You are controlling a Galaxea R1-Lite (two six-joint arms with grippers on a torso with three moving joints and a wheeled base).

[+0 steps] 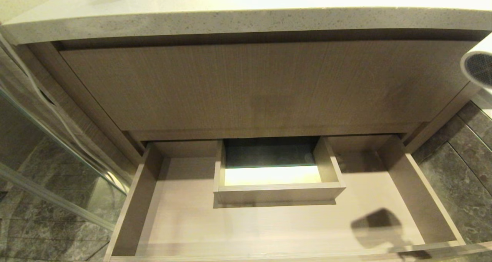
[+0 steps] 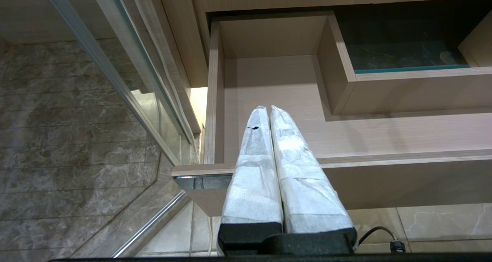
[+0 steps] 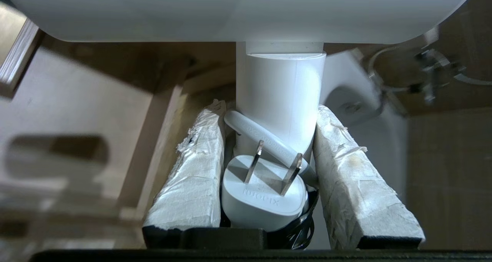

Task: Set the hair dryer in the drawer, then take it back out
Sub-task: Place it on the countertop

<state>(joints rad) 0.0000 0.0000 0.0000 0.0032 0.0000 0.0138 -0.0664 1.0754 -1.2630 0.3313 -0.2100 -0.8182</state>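
The right gripper [image 3: 269, 139] clamps the hair dryer [image 3: 276, 92] by its handle; body crosswise, grille [image 1: 479, 69] facing the camera.

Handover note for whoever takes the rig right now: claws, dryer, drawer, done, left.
Right claw: shut on the hair dryer by its handle, plug and cord tucked between the fingers; dryer in the air at the vanity's right edge, above the drawer.
Left claw: shut, empty, parked by the drawer's front left corner.
Drawer: pulled open, nothing in it.
Which leg of the job this is: can't tell from here.
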